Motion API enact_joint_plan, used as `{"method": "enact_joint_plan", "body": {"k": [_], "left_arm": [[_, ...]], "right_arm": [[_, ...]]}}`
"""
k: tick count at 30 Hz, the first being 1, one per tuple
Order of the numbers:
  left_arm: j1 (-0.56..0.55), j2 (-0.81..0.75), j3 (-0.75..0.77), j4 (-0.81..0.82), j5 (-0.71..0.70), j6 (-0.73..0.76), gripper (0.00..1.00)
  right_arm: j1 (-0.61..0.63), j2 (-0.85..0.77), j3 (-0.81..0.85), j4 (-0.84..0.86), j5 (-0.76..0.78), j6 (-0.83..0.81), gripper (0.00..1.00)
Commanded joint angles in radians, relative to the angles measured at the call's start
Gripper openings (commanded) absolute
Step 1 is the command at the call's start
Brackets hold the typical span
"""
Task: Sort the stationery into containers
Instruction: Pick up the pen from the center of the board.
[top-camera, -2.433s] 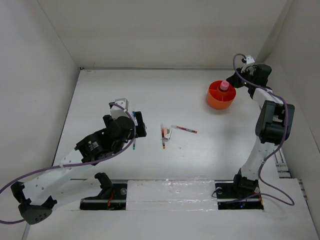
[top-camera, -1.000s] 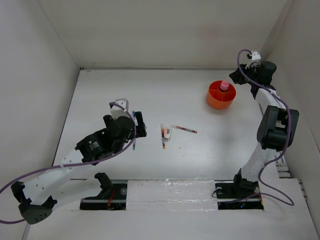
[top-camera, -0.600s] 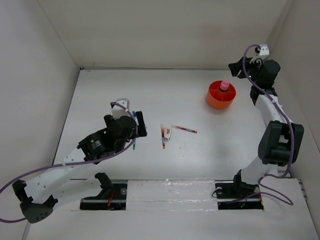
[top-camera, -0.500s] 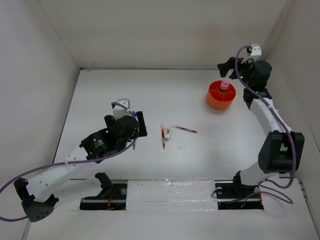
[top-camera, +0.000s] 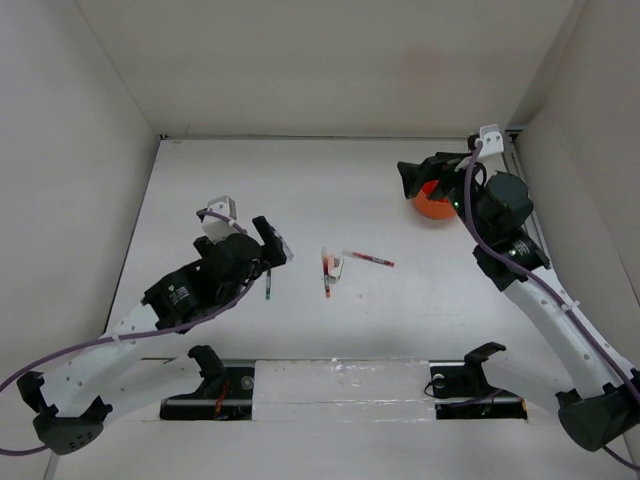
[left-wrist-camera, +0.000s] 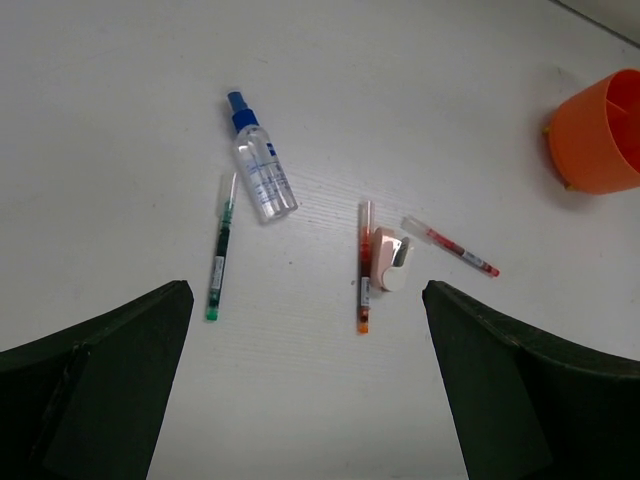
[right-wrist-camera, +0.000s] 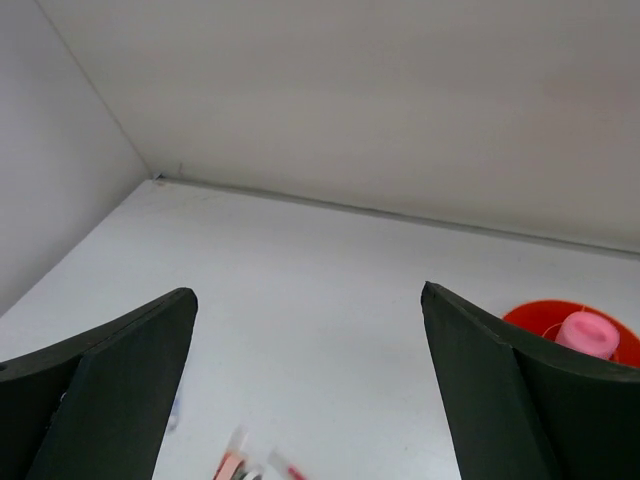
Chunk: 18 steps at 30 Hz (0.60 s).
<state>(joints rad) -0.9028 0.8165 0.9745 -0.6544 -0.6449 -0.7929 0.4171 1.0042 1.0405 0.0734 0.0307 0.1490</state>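
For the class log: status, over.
Left gripper open, right gripper open, both empty. Pink-capped tube in tub. Bottle, green pen, two red pens, white piece on table. Nothing blocking.

From above and behind my bases, the top camera looks down on the whole table (top-camera: 400, 320). My left wrist camera faces down from fairly high, with the orange tub (left-wrist-camera: 596, 140) at its upper right. My right wrist camera looks forward at the back wall (right-wrist-camera: 350, 90), the same tub at its lower right.
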Motion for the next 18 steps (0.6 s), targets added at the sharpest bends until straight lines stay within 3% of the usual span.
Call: {"method": "enact_joint_plan", "body": {"k": [1,5,8,9,13,18], "left_arm": [[0.002,0.080,-0.013,-0.036,-0.071,-0.123,1.00],[0.002,0.269,-0.013,-0.063,-0.136,-0.222,1.00],[0.181,0.415,-0.038,0.024,0.058,-0.174,1.00],[0.208,0.429,-0.065,0.135,0.126,-0.110,1.00],[0.261,0.470,-0.143,0.274,0.172,-0.034,1.00],[0.294,0.596,-0.161,0.294,0.201,-0.012,0.96]], "right_arm": [[0.055,-0.024,0.003,-0.105,-0.011,0.020,1.00],[0.094,-0.045,-0.006,-0.136,0.000,0.009,1.00],[0.114,-0.045,-0.007,-0.136,0.000,0.009,1.00],[0.114,-0.036,-0.007,-0.136,0.000,0.009,1.00],[0.124,-0.036,-0.007,-0.146,-0.011,0.009,1.00],[0.134,-0.045,-0.028,-0.135,-0.058,0.009,1.00]]}}
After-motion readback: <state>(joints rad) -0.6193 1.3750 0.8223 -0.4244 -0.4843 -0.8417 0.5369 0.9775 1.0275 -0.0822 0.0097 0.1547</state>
